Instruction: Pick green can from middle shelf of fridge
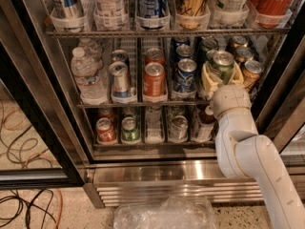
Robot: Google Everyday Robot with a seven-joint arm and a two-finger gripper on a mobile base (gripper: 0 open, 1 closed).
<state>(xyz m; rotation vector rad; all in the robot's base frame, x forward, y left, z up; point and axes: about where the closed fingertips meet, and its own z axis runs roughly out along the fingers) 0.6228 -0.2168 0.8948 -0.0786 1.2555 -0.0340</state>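
Observation:
The green can [223, 63] is held up at the front of a right-hand lane, just above the middle shelf [95, 105] of the fridge [157, 185]. It has a dark green body and a silver top. My gripper [222, 70] reaches into the fridge from below right. Its pale fingers [208, 80] are closed on either side of the green can. The white wrist [231, 100] sits just in front of the shelf edge and hides the can's lower part.
Bronze-brown cans [251, 70] stand right of the green can and blue cans [186, 73] left of it. Further left are an orange can [154, 78], a silver can [119, 78] and water bottles [86, 75]. Taller cans fill the rack above. A clear plastic bag [164, 213] and cables [24, 204] lie on the floor.

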